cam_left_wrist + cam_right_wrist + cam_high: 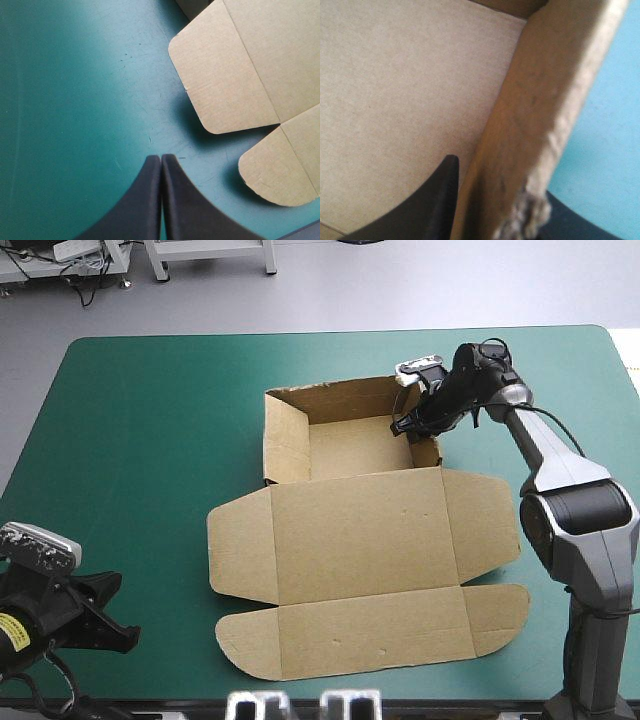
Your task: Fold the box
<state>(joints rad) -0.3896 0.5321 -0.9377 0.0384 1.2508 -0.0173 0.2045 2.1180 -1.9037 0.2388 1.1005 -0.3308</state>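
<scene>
Left gripper [161,159] hovers over teal-green cover [75,100] at the near-left corner, fingers together. Mid-table the box [365,525] runs near-to-far: lid [360,580] flat toward the robot, tray [345,447] beyond. The right wrist view shows right gripper [500,185] clamped on the tray's right wall [530,115], a finger each side.

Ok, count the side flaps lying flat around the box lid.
4. Left far flap, left near flap, right far flap, right near flap, all lying flat; none looks hidden.
</scene>
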